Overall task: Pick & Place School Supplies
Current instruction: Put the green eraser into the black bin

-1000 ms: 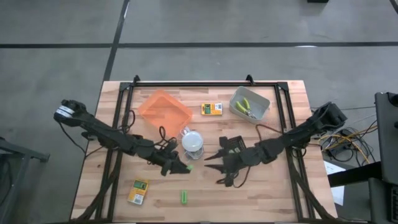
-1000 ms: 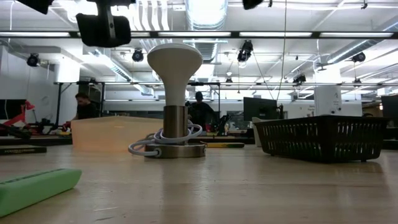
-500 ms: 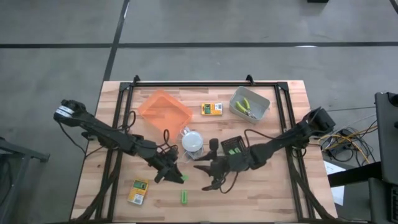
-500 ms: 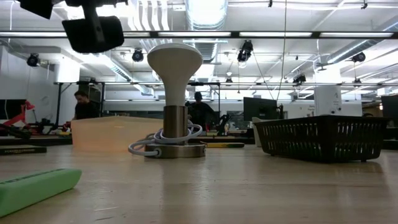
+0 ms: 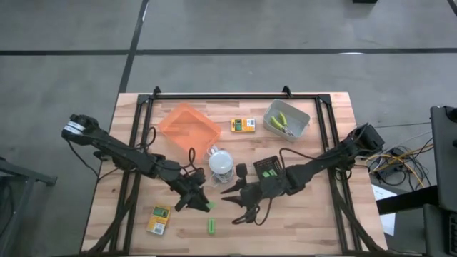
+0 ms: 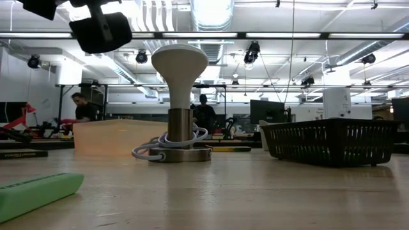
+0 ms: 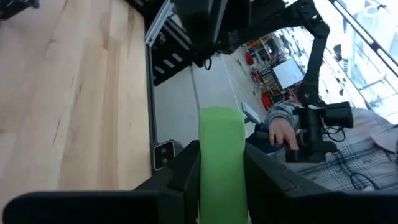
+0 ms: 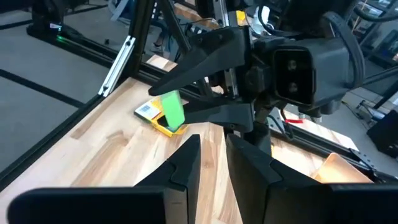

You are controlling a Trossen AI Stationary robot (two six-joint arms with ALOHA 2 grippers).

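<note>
My left gripper [image 5: 200, 202] hangs above the table's near middle, shut on a bright green chunk [image 5: 208, 205]. My right gripper [image 5: 232, 203] faces it from the right, a short way off. Its fingers [image 8: 186, 165] stand close together with a narrow gap and nothing between them. In the right wrist view the held chunk [image 8: 173, 111] shows just ahead. A second green chunk [image 5: 213, 225] lies flat on the table near the front edge. One yellow-green box [image 5: 159, 219] lies at the near left and another [image 5: 243, 125] toward the back. My left gripper pinches the green chunk's rear part [image 7: 221, 183] between its two fingers. The fingers come nearly level from the table's left and lie along the chunk. Its free end [image 7: 221, 121] sticks out past the fingertips. The chunk is lifted clear of the table.
A white domed object [image 5: 221, 163] on a cabled base stands just behind both grippers. An orange tray [image 5: 189, 125] sits at the back left. At the back right is a grey tray [image 5: 287, 120] holding tools with yellow-green handles. People show beyond the table.
My right gripper has moved toward the table's left and slightly nearer, closing on the left gripper. My left gripper has stayed in place but rolled its wrist, swinging the held green chunk a little toward the near edge.
</note>
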